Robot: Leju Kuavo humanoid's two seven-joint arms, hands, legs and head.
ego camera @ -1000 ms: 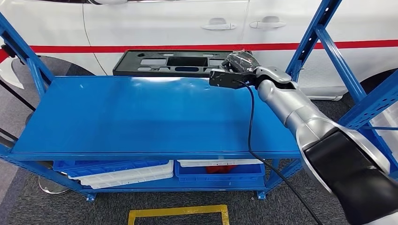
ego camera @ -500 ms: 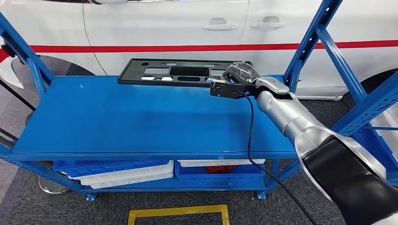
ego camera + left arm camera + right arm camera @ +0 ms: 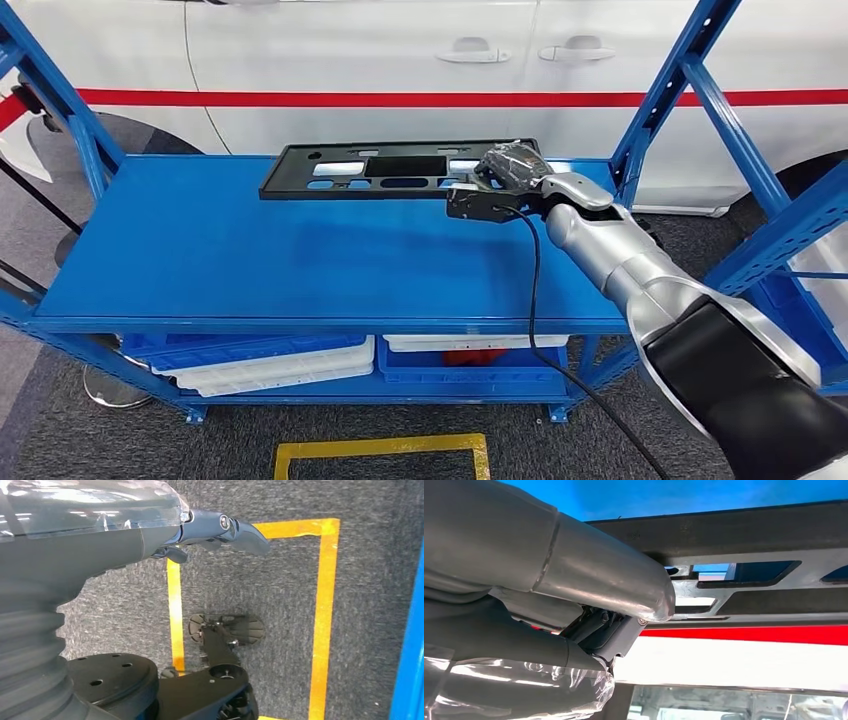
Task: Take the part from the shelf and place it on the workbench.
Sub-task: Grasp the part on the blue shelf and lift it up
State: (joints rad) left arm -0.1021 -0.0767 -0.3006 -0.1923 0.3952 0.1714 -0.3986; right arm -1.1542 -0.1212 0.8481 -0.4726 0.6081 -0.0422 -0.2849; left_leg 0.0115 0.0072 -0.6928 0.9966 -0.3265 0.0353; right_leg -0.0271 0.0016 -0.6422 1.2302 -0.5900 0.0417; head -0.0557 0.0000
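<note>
Head view, left to right. Blue shelf (image 3: pixel 250 250): flat top deck with slanted blue uprights at 9 and 3 o'clock. Below the deck, stacked white and blue trays (image 3: pixel 260 365) at 7 o'clock, and a blue bin (image 3: pixel 470 362) with a red thing in it at 6 o'clock. Yellow tape rectangle (image 3: pixel 380 455) on the grey carpet at 6 o'clock. White car (image 3: pixel 400 50) with a red stripe runs across the background at 12 o'clock. The part (image 3: pixel 385 168), a long black flat panel with rectangular cut-outs, lies over the far edge of the deck at roughly 12 o'clock, long axis running 9 to 3; whether it rests on the deck or is lifted just clear cannot be told. Right hand (image 3: pixel 505 170) sits at the panel's 3 o'clock end, fingers closed over that end of the panel, thumb pressed against its edge in the right wrist view (image 3: pixel 624 587); the silver arm enters from 5 o'clock with a black cable hanging from the wrist. Left hand (image 3: pixel 220 527), in the left wrist view, hangs above the carpet and tape; its fingers are spread loosely and hold nothing.
</note>
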